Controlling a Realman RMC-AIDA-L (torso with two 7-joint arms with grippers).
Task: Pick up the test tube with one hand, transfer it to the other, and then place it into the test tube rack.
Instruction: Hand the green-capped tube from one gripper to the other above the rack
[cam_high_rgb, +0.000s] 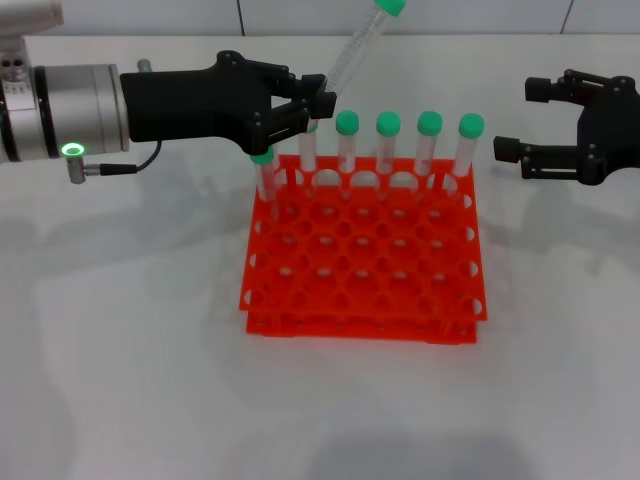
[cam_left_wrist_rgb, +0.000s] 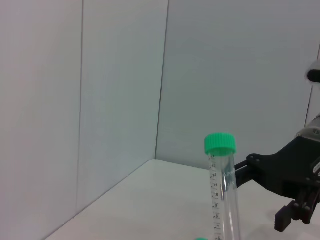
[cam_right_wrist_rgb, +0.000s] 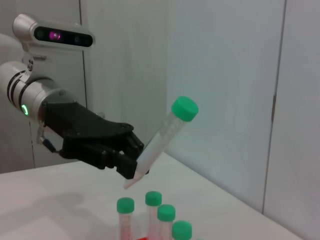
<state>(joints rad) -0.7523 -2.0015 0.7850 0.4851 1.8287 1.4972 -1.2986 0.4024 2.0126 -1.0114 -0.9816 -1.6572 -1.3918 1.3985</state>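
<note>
Left gripper (cam_high_rgb: 312, 108): above the rack's far left corner, fingers clamped on the lower end of the test tube; arm reaches in from the bench's left side.
Test tube (cam_high_rgb: 357, 50): held in the air, tilted, green cap uppermost and leaning away toward the far right; in the head view the cap is cut by the upper edge. Its bottom tip pokes out just past the fingers in the right wrist view (cam_right_wrist_rgb: 160, 142). In the left wrist view (cam_left_wrist_rgb: 222, 190) its lower part runs out of the picture, so the grip itself is not seen there.
Right gripper (cam_high_rgb: 515, 125): off the rack's far right corner, well apart from the tube, jaws spread wide with nothing between them; its arm is cut off at the bench's right side.
Test tube rack (cam_high_rgb: 362, 262): orange, two tiers, standing mid-bench; most holes vacant.
Other tubes: four green-capped tubes (cam_high_rgb: 388, 150) upright along the rack's far row, one more (cam_high_rgb: 264, 180) at the far left, partly hidden behind the left gripper. A further tube there is hard to make out.
Bench (cam_high_rgb: 120, 380): white, plain.
</note>
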